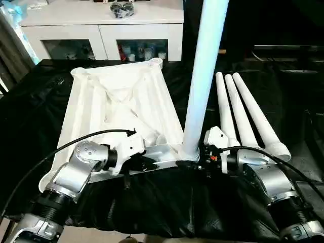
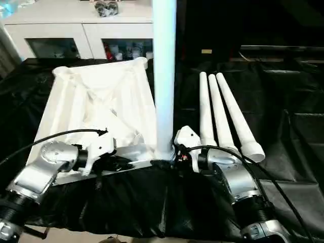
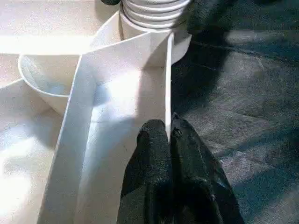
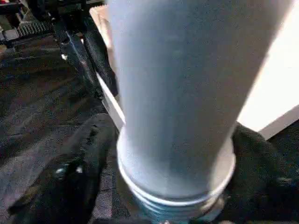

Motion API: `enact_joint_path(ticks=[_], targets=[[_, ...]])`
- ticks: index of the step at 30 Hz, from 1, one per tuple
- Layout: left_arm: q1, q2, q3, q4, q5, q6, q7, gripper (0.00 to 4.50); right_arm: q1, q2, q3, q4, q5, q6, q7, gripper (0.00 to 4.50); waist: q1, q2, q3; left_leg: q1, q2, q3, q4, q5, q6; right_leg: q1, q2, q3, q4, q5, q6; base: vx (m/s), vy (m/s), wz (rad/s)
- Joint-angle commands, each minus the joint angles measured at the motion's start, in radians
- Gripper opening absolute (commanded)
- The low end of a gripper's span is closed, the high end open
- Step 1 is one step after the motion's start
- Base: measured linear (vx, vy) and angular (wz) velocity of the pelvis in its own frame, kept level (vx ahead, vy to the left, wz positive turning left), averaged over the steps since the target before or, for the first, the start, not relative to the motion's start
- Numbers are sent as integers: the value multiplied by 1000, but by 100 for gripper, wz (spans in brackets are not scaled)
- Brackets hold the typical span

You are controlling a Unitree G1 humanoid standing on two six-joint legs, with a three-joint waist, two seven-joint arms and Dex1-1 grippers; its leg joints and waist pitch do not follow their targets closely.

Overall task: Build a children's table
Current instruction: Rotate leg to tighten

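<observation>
the white tabletop [image 1: 119, 109] lies upside down on the black cloth [image 1: 167, 202], ribs up, with one white leg [image 1: 202, 81] standing upright in its near right corner socket. the left gripper [image 3: 169, 133] is pinched closed on the thin near rim of the tabletop, while the right gripper [image 4: 175, 186] has its fingers [image 4: 79, 172] on either side of the upright leg's threaded base. three more legs [image 1: 243, 114] lie side by side on the cloth to the right.
</observation>
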Motion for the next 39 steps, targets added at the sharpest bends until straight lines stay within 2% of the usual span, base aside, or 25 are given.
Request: enact_joint_path(ticks=[1, 6, 10, 13, 14, 15, 16, 17, 19, 22, 25, 26, 27, 28, 30, 34, 39], targets=[[-44, 5, 6, 3, -16, -16, 15, 0, 11, 14, 60, -41, 24, 15, 61, 323, -1, -5, -60, 3, 31, -6, -67, -165, 75, 57, -51, 49, -67, -138, -232, 0, 0, 0], [-50, 6, 8, 26, -20, -25, -7, 0, 18, 10, 67, -57, 32, 39, 80, 292, 5, -5, -62, 4, 33, -5, -66, -155, 77, 57, -52, 49, -65, -119, -236, 0, 0, 0], [-50, -5, 22, 34, -25, -24, 9, 0, 10, 38, 55, -20, 2, 8, 12, 275, 7, -6, -61, 3, 31, -5, -67, -159, 72, 57, -53, 48, -67, -136, -232, 0, 0, 0], [-51, -33, 37, 39, -25, -7, 66, 0, -13, 86, 29, 35, -37, -1, -127, 272, 0, -6, -56, 2, 30, -6, -73, -188, 48, 56, -56, 48, -72, -196, -220, 0, 0, 0], [-54, -53, 45, 43, -14, 2, 112, 0, -24, 110, 17, 62, -57, -5, -198, 272, -4, -9, -54, 2, 29, -8, -76, -209, 37, 58, -55, 46, -78, -245, -204, 0, 0, 0], [-55, -72, 50, 44, -7, 13, 150, 0, -34, 132, 7, 88, -75, -10, -263, 272, -5, -7, -54, 5, 30, -8, -76, -218, 31, 55, -56, 47, -79, -263, -199, 0, 0, 0], [-55, -90, 52, 41, 1, 22, 182, 0, -43, 153, -2, 112, -89, -8, -324, 272, -13, -8, -50, 6, 29, -7, -78, -238, 20, 51, -54, 47, -84, -299, -194, 0, 0, 0], [-53, -114, 51, 35, 18, 31, 230, 0, -56, 184, -17, 141, -99, 1, -396, 272, -18, -8, -51, 8, 29, -9, -79, -238, 11, 53, -57, 48, -87, -320, -184, 0, 0, 0], [-47, -147, 45, 18, 34, 48, 281, 0, -72, 227, -34, 175, -106, 17, -483, 272, -25, -5, -52, 6, 29, -10, -79, -232, 8, 53, -55, 49, -86, -310, -181, 0, 0, 0], [-21, -224, 16, -39, 56, 100, 356, 0, -106, 314, -44, 239, -137, 24, -648, 271, -26, -6, -54, 4, 28, -9, -78, -217, 18, 52, -54, 49, -84, -273, -180, 0, 0, 0], [-1, -257, -8, -80, 58, 123, 378, 0, -128, 358, -49, 277, -138, 13, -698, 271, -28, -5, -56, 3, 27, -9, -76, -198, 22, 54, -54, 48, -82, -248, -183, 0, 0, 0], [4, -264, -15, -88, 61, 126, 383, 0, -134, 366, -51, 288, -140, 1, -706, 271, -31, -8, -58, -2, 28, -10, -76, -182, 29, 56, -55, 49, -77, -215, -190, 0, 0, 0], [7, -266, -18, -92, 63, 124, 387, 0, -137, 371, -55, 293, -133, -6, -699, 271, -32, -8, -58, -1, 28, -9, -75, -177, 35, 55, -53, 47, -76, -197, -195, 0, 0, 0], [8, -267, -19, -93, 65, 122, 389, 0, -139, 372, -58, 295, -129, -9, -693, 306, -32, -6, -59, -1, 28, -9, -74, -177, 38, 56, -53, 47, -75, -188, -199, 0, 0, 0], [7, -266, -18, -91, 66, 121, 395, 0, -142, 368, -68, 301, -123, -19, -688, 343, -33, -6, -59, -1, 27, -8, -72, -165, 50, 57, -52, 48, -72, -153, -209, 0, 0, 0], [3, -245, -10, -97, 64, 112, 375, 0, -137, 335, -67, 286, -123, -45, -649, 368, -31, -6, -59, 1, 27, -6, -72, -173, 55, 57, -53, 48, -73, -152, -215, 0, 0, 0], [3, -173, -3, -94, 40, 76, 270, 0, -124, 227, -54, 272, -125, -120, -507, 368, -23, -5, -62, 3, 28, -4, -66, -157, 72, 56, -52, 49, -67, -103, -230, 0, 0, 0]])
